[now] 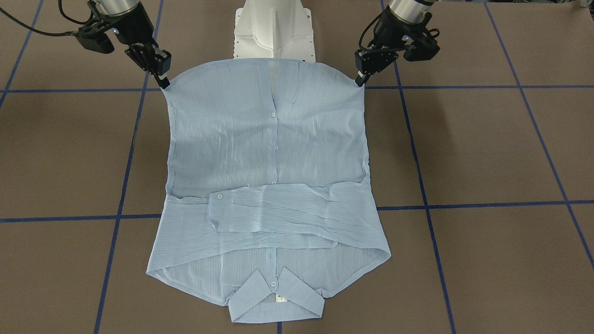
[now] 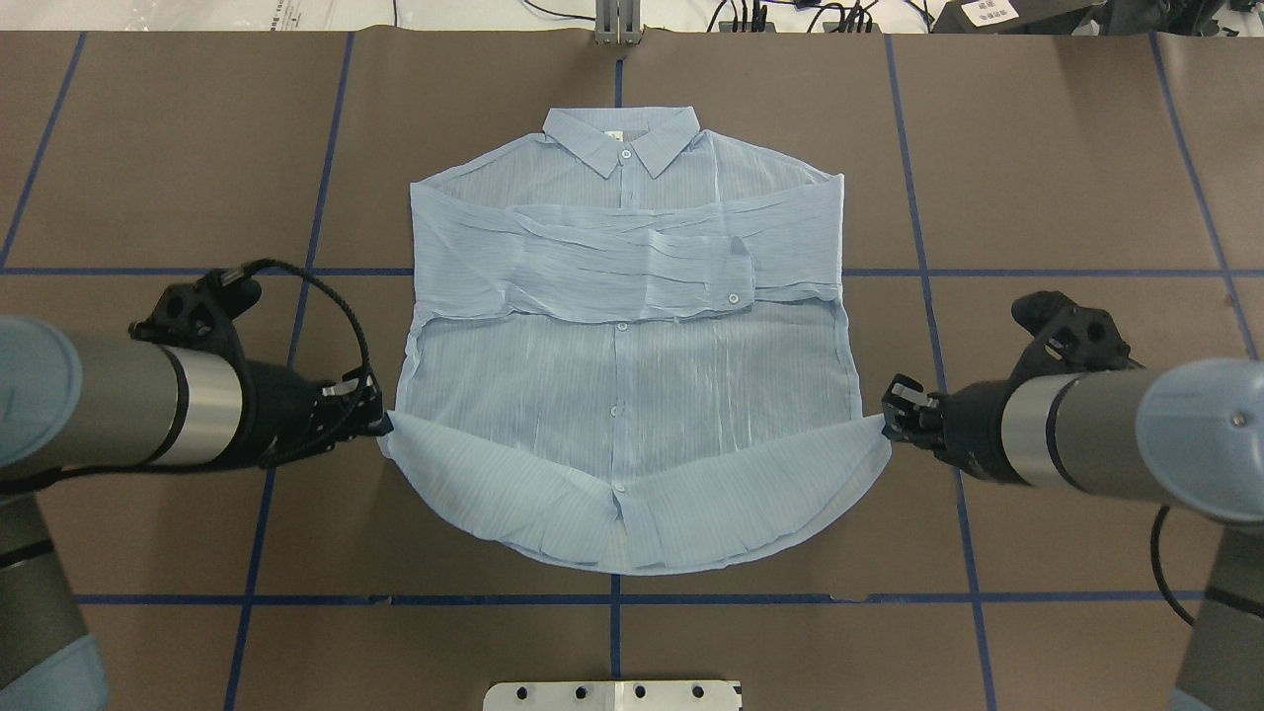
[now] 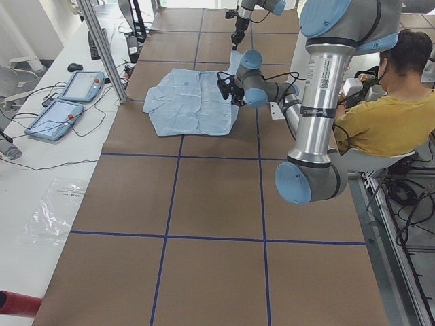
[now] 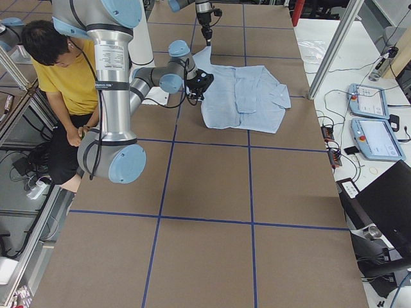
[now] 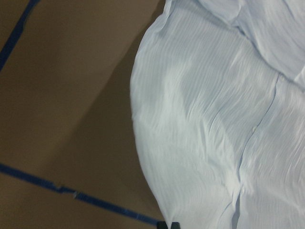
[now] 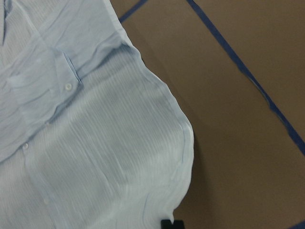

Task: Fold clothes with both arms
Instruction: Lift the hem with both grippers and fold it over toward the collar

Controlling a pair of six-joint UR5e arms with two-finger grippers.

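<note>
The light-blue pinstriped shirt (image 2: 627,326) lies front up on the brown table, collar (image 2: 622,138) at the far side and both sleeves folded across the chest (image 1: 278,211). My left gripper (image 2: 383,423) is shut on the hem's left corner and my right gripper (image 2: 886,420) is shut on its right corner. Both corners are lifted off the table, so the hem hangs between them in a curve. In the front-facing view the left gripper (image 1: 359,83) is on the right and the right gripper (image 1: 164,85) on the left. Each wrist view shows the shirt (image 5: 205,124) (image 6: 95,143) below it.
The white pedestal base (image 1: 274,32) stands just behind the hem. Blue tape lines (image 2: 316,197) cross the brown table. A seated person in yellow (image 3: 387,115) is beside the robot. Teach pendants (image 3: 68,102) lie on the white bench beyond the collar side.
</note>
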